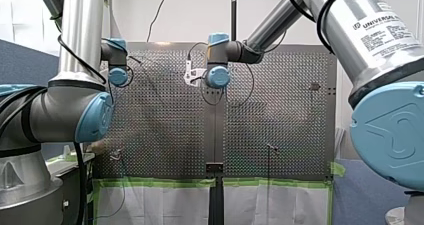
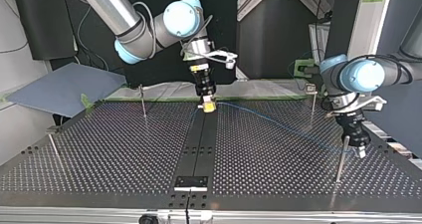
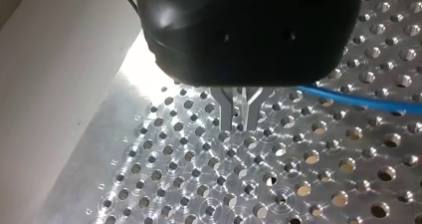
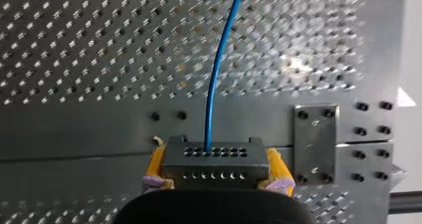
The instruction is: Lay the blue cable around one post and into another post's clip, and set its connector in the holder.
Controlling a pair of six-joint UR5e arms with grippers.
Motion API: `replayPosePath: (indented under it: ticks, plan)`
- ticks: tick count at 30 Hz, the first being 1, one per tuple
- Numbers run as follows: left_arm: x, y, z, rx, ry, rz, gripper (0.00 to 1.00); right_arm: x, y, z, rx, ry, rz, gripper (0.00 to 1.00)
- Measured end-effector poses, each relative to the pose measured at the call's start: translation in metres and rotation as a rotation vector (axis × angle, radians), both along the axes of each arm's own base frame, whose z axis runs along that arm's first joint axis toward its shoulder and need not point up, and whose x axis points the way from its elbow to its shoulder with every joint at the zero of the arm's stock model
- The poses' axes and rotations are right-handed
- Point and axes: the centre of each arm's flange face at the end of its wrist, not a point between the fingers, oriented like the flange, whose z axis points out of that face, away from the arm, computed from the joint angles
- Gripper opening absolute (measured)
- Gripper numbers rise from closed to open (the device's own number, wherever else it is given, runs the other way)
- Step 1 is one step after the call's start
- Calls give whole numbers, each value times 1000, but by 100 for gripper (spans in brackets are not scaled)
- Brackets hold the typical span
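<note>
Gripping the connector [image 4: 215,157] by its side faces in the right gripper [image 4: 215,170], yellow pads [image 4: 155,165] clenched on a small, rigid block. Trailing ahead from it, blue cable [image 4: 219,69]: likely thin, light, limp, best guided near a pinch. Farther along, left gripper [image 3: 239,122] closed, seemingly on that cable.
</note>
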Motion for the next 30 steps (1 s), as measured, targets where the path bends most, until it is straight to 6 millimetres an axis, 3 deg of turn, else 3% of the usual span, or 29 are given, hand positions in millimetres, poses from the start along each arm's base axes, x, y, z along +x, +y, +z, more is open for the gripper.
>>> replayPosePath:
  ticks: [11, 21, 23, 27, 29, 30]
  plan:
    - [6, -6, -20, -11, 34, -25, 12, -24, -10, -35, 30, 22, -37, 0]
    - [7, -12, -24, -24, 36, -42, 18, -33, -14, -43, 45, 37, -52, 0]
    - [7, -12, -23, -29, 34, -44, 27, -33, -14, -44, 47, 38, -52, 0]
    - [7, -13, -23, -47, 27, -50, 36, -34, -15, -45, 49, 42, -54, 0]
    - [7, -13, -23, -60, 21, -54, 53, -35, -15, -45, 50, 44, -55, 0]
    - [7, -13, -23, -67, 18, -55, 53, -35, -15, -45, 51, 45, -55, 0]
